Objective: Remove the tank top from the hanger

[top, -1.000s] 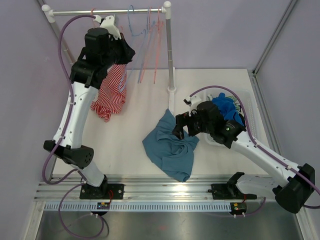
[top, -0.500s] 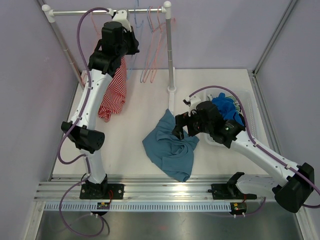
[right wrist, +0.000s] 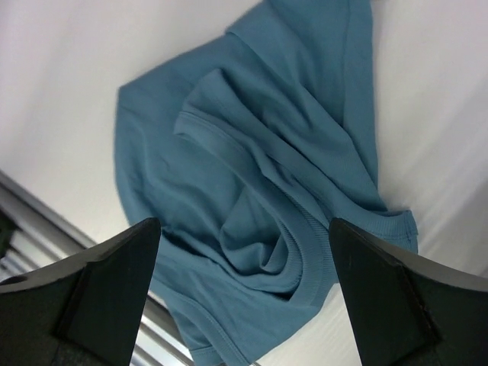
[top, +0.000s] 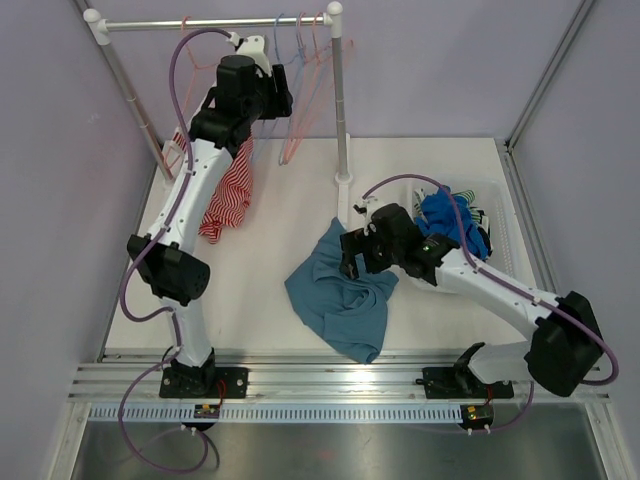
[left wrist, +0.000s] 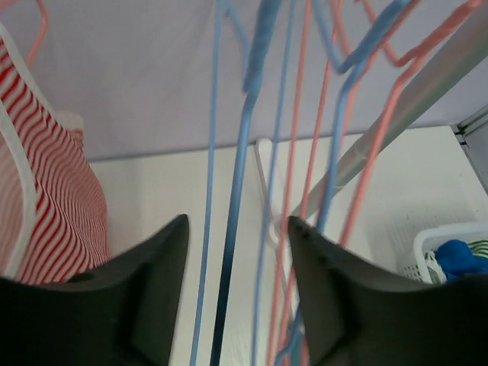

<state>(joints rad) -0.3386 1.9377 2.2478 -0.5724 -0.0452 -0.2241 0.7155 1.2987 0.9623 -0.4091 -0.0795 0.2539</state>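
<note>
A: Count?

B: Two arms. One red-and-white striped tank top [top: 228,190], one teal shirt [top: 340,295], one basket [top: 505,235]. Empty hangers [left wrist: 245,130] in blue and pink, too tangled to number.

A: Poses?

B: Left gripper [left wrist: 236,229] raised by the rail [top: 210,22], spread open among blue wires. Right gripper [right wrist: 244,236] low, spread wide above the shirt.

A: Tank top?

B: Hanging limp on a pink hanger [left wrist: 36,30] near the rail's left end, just beside the left gripper, ungripped.

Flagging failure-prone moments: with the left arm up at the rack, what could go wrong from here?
1. The left gripper is open, with empty blue hangers lined up between its fingers and the striped tank top off to one side. Closing here would likely grab the wrong hanger.
2. The pink hangers crowd close by, so pulling could tangle them or drag them off the rail.
</note>
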